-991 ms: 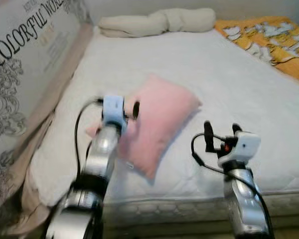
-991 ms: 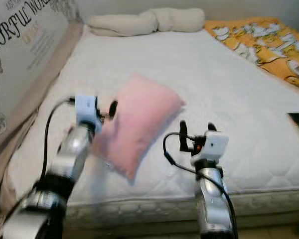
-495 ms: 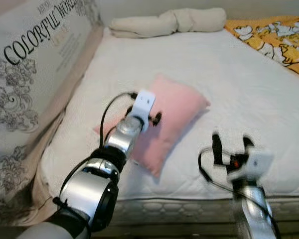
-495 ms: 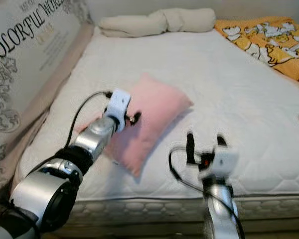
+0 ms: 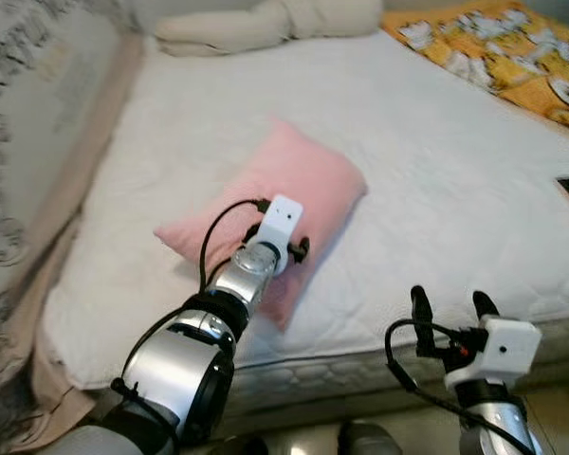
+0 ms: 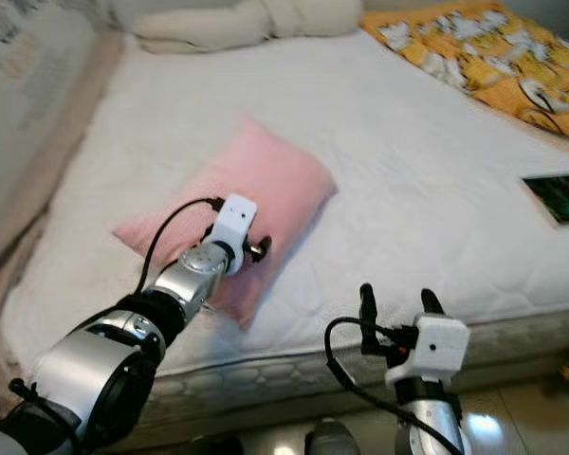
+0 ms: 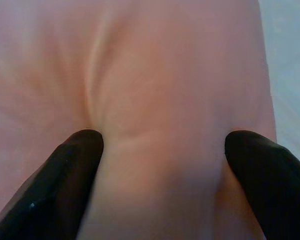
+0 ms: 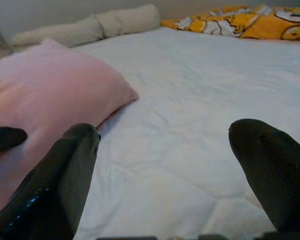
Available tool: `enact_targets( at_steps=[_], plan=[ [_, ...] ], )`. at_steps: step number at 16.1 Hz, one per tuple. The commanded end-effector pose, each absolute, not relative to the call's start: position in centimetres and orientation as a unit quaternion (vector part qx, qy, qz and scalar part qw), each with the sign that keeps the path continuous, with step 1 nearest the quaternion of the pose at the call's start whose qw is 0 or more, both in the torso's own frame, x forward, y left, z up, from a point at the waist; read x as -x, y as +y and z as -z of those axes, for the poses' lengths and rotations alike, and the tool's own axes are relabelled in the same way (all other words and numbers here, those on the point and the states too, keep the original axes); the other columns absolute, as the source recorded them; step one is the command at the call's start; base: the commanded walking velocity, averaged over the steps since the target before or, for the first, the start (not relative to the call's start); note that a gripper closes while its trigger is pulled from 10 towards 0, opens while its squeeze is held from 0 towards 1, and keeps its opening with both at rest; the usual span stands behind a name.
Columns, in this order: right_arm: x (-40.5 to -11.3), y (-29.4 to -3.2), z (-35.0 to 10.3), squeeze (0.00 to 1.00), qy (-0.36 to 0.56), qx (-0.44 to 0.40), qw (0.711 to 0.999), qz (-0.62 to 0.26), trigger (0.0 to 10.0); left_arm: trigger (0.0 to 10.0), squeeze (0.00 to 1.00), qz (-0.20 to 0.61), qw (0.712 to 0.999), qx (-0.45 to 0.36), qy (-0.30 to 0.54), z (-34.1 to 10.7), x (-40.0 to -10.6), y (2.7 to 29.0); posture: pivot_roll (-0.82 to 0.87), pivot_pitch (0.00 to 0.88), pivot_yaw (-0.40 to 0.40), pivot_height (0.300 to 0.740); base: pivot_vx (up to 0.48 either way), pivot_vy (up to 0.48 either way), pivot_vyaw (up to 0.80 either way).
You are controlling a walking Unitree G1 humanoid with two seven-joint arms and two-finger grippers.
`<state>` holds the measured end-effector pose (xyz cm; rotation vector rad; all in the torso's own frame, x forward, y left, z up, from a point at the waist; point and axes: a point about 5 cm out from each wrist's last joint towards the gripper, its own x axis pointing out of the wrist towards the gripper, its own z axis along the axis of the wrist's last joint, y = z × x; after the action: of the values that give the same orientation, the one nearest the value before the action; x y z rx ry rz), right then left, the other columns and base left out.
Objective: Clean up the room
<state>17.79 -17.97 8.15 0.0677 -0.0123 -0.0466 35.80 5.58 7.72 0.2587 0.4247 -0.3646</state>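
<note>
Pressing into soft, light pink pillow (image 5: pixel 275 190) mid-frame, left gripper (image 7: pixel 162 160) jaws wide, bunching fabric, nothing clamped; right gripper (image 5: pixel 448 313) open, empty.

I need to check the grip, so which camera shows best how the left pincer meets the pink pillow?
The left wrist view: both fingers press into the pink pillow, fabric bunched between them. The eye views show the left pincer over the pillow's near end, contact hidden. The right wrist view catches one fingertip.
</note>
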Motion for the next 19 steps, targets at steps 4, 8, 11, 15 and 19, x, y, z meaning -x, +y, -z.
enact_targets(
  at_steps=[4, 8, 11, 15, 19],
  plan=[
    [-17.4, -17.6, -8.8, 0.17, 0.003, -0.038, 0.999, 0.016, 10.0, 0.0, 0.0, 0.211, 0.931, -0.148, 0.258, -5.1, -33.8, 4.6, -0.36, 0.157, 0.091, 0.736, 0.0, 0.0, 0.0],
    [-17.4, -17.5, -9.1, 0.17, 0.009, -0.038, 0.999, 0.015, 10.0, 0.0, 0.0, 0.195, 0.956, -0.109, 0.19, -6.3, -34.4, 4.4, -0.36, 0.156, 0.091, 0.736, 0.0, 0.0, 0.0],
    [-17.5, -17.5, -9.0, 0.17, 0.014, -0.037, 0.999, 0.014, 10.0, 0.0, 0.0, 0.183, 0.963, -0.129, 0.153, -6.8, -34.7, 4.7, -0.35, 0.155, 0.088, 0.736, 0.0, 0.0, 0.0],
    [-17.8, -17.5, -8.9, 0.16, 0.019, -0.036, 0.999, 0.011, 10.0, 0.0, 0.0, 0.193, 0.961, -0.145, 0.135, -6.6, -34.3, 4.4, -0.34, 0.151, 0.08, 0.736, 0.0, 0.0, 0.0],
    [-18.4, -17.6, -8.7, 0.16, 0.021, -0.034, 0.999, 0.008, 10.0, 0.0, 0.0, 0.201, 0.957, -0.107, 0.181, -5.4, -33.6, 4.4, -0.33, 0.139, 0.076, 0.736, 0.0, 0.0, 0.0]
  ],
)
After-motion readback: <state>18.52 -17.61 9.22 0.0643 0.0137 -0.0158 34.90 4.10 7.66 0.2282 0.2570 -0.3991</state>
